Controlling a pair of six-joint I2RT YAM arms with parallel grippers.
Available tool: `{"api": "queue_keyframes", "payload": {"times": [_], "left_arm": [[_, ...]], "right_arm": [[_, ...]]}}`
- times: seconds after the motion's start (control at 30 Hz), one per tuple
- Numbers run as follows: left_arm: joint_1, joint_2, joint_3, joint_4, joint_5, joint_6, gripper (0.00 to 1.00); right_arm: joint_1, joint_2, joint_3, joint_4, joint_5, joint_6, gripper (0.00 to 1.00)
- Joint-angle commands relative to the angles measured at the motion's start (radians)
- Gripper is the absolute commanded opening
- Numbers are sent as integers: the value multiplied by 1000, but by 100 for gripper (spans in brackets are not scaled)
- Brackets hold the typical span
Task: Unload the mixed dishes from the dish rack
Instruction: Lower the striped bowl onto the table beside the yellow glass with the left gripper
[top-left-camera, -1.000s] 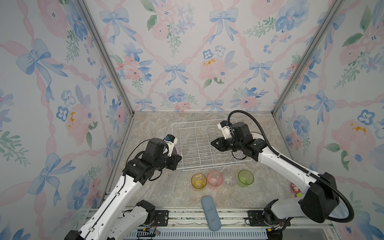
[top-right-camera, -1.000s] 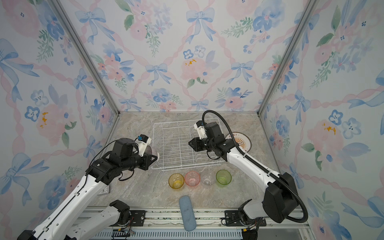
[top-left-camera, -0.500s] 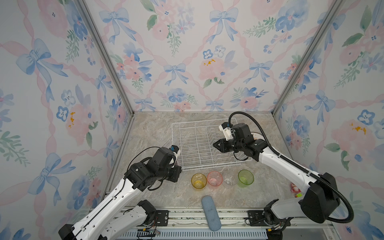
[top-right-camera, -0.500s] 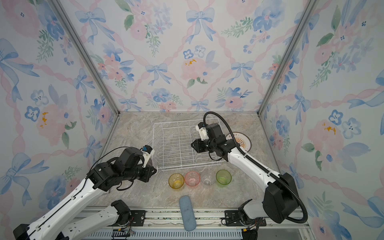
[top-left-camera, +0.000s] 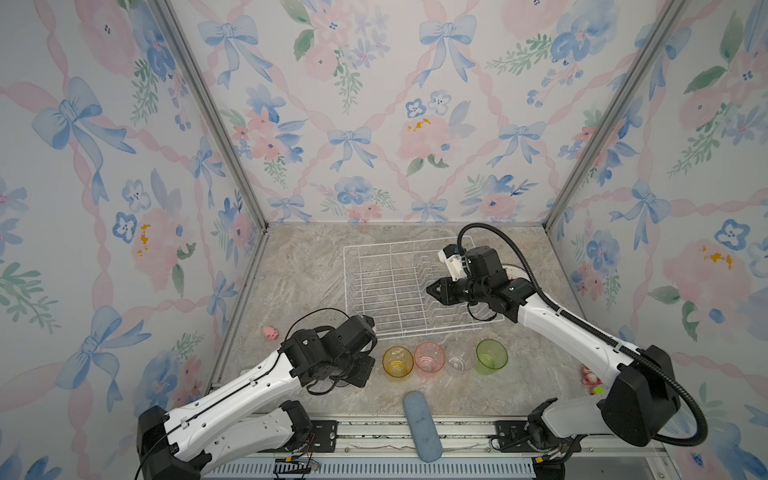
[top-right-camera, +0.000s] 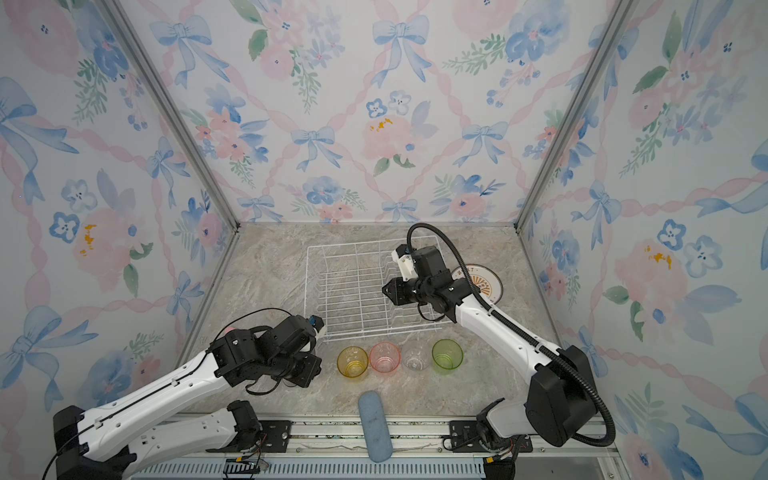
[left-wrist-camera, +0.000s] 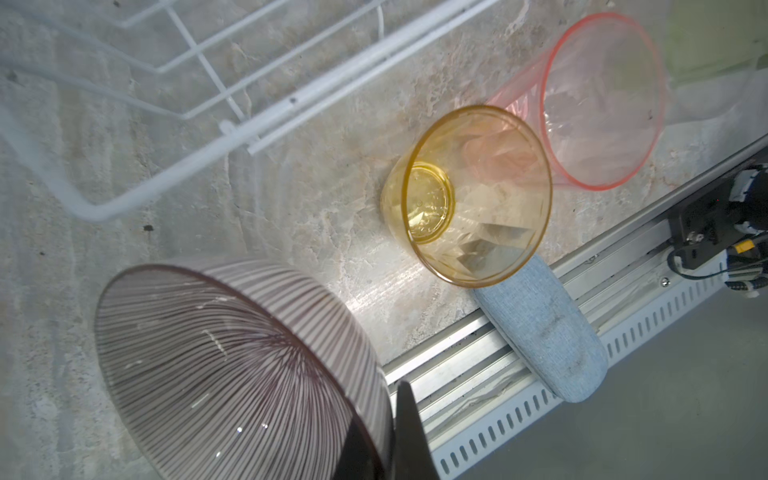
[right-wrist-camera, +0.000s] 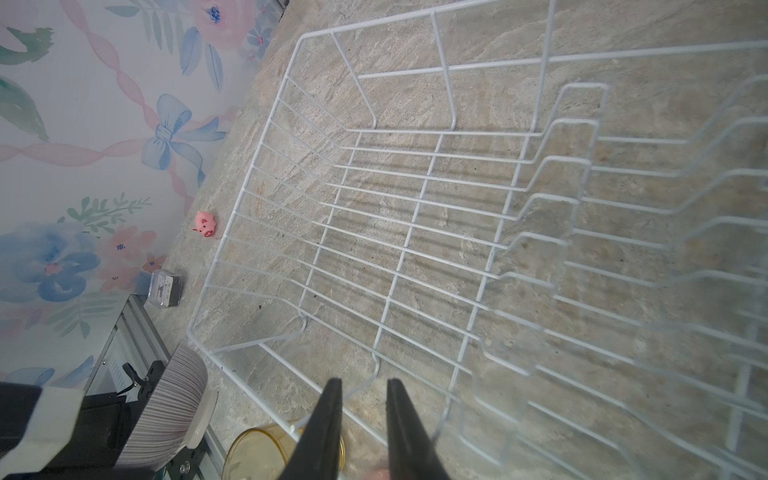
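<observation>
Left tool (left-wrist-camera: 384, 419), largely cropped, pinches the half-seen striped bowl (left-wrist-camera: 232, 365).

Bright, even light; faint wire shadows under dish rack (right-wrist-camera: 424, 179); glare patch on tabletop (left-wrist-camera: 365, 286); wrist-view edges blurred.

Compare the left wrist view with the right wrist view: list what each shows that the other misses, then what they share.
Only the left wrist view: the blue-grey oblong fabric pad lying over the table's front edge, and the lined inside of the pinkish-purple striped bowl.
Only the right wrist view: the small pink pig toy, the small white square clock, that bowl's white foot, and the upright plate prongs of the white wire dish rack.
Both: the bowl, the translucent yellow tumbler and part of the rack.
</observation>
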Motion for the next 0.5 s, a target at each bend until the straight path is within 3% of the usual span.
{"api": "queue_keyframes", "payload": {"times": [0.0, 0.37, 0.47], "left_arm": [[-22, 10, -22, -4, -15, -61, 0], [-33, 117, -12, 10, -194, -76, 0], [-34, 136, -18, 42, -199, -66, 0]], "right_arm": [[-4, -10, -1, 5, -9, -2, 23], [-5, -2, 5, 2, -13, -6, 23], [-5, 4, 10, -2, -15, -9, 23]]}}
